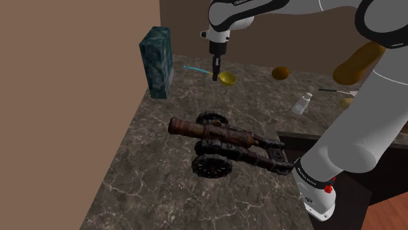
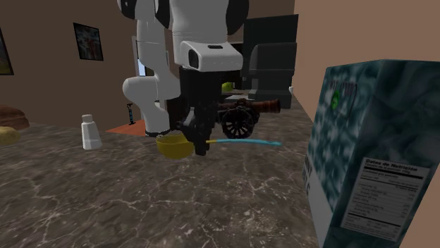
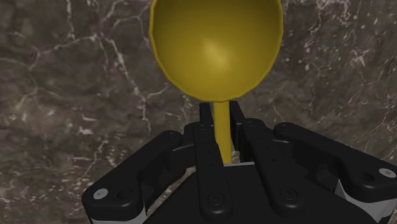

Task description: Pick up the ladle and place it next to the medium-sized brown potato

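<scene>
I work over a dark, white-veined marble tabletop [image 1: 144, 189] set against a plain brown wall [image 1: 65, 78]. A framed picture [image 2: 88, 41] hangs on a farther brown wall; reddish floor [image 1: 392, 212] shows beside me.

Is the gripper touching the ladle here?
Touching. In the wrist view the gripper clasps the ladle: both fingers press its thin yellow neck, no gap.

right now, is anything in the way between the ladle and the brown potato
Nothing visible does. In the shoulder view, bare counter lies between the ladle, clasped in the gripper, and the brown potato; the white bottle stands off that line, nearer the camera.
</scene>
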{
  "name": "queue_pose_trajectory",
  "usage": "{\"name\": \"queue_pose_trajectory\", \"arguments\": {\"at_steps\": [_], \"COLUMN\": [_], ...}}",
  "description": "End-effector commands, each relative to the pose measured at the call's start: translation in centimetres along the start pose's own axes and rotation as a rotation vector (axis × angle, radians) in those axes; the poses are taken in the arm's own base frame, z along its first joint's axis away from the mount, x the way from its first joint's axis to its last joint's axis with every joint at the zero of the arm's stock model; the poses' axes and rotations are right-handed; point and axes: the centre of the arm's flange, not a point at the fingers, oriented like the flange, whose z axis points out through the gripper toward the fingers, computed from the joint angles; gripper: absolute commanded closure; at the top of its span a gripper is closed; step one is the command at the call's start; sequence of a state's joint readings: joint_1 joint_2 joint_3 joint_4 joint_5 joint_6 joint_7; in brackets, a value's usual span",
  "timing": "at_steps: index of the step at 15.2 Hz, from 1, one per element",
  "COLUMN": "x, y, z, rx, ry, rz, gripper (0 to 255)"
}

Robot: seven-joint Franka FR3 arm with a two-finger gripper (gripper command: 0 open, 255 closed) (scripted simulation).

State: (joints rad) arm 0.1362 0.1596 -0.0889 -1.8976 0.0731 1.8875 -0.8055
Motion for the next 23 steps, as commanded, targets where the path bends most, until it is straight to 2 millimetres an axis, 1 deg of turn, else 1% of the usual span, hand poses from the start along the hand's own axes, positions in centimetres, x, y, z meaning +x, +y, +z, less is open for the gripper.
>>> {"name": "queue_pose_trajectory", "arguments": {"at_steps": [1,10,23], "x": [-0.1,-0.5,-17.6], "y": [-0.1,-0.8,-1.4], "z": [-1.1,-5.7,-4.2], "rx": [0.0,0.0,0.0], "ry": [0.0,0.0,0.0], "rz": [0.0,0.0,0.0], "gripper": [255,255,255]}}
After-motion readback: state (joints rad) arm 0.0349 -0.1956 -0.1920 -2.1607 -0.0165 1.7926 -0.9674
